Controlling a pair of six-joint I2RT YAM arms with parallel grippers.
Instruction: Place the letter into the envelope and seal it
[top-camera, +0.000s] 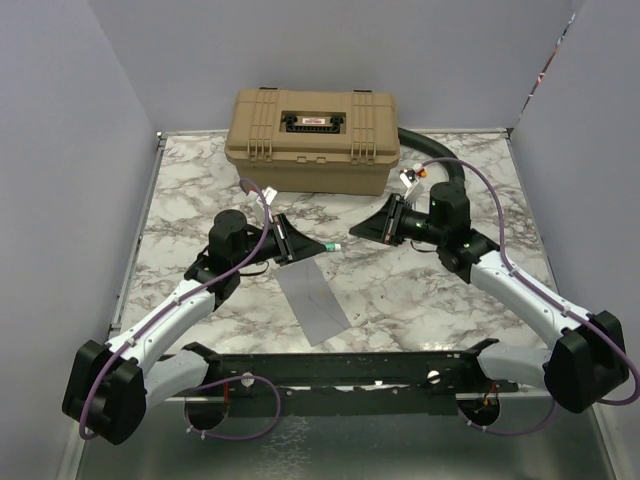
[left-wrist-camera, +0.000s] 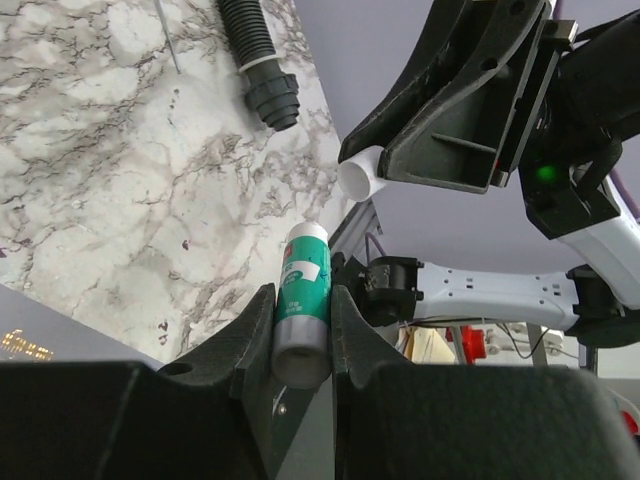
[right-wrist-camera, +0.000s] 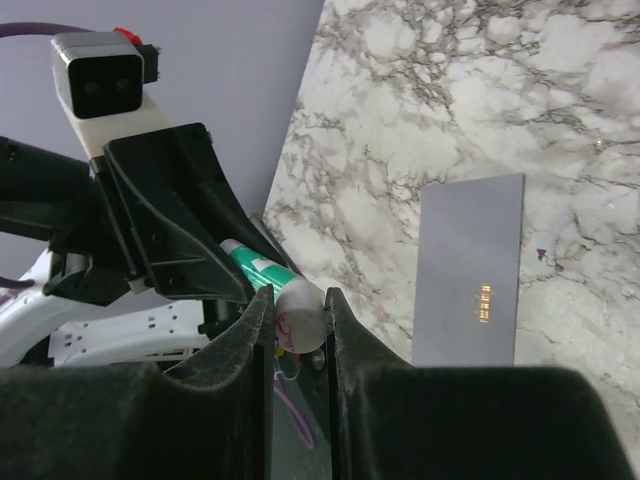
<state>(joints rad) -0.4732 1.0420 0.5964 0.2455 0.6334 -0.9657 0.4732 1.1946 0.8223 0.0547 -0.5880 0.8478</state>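
My left claw (left-wrist-camera: 302, 305) clamps the green-and-white plastic glue stick (left-wrist-camera: 304, 280); my right claw (right-wrist-camera: 298, 310) pinches its small round white cap (left-wrist-camera: 360, 178), just off the tip. The flat grey paper envelope (top-camera: 314, 300) lies lower centre of the overhead frame (no tan letter visible). I'd move the cap only along the stick's axis.

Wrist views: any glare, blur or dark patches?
Left wrist: glue stick sharp, left end effector's fingers nearly black. Right wrist: orange glint on the envelope, right end effector's fingers dark, cap between them soft. Top view: even light, faint shadows.

Grey envelope (top-camera: 313, 305); green-white glue stick (left-wrist-camera: 303, 295); white cap (right-wrist-camera: 300, 318); tan case (top-camera: 312, 140); marbled table (top-camera: 420, 290).
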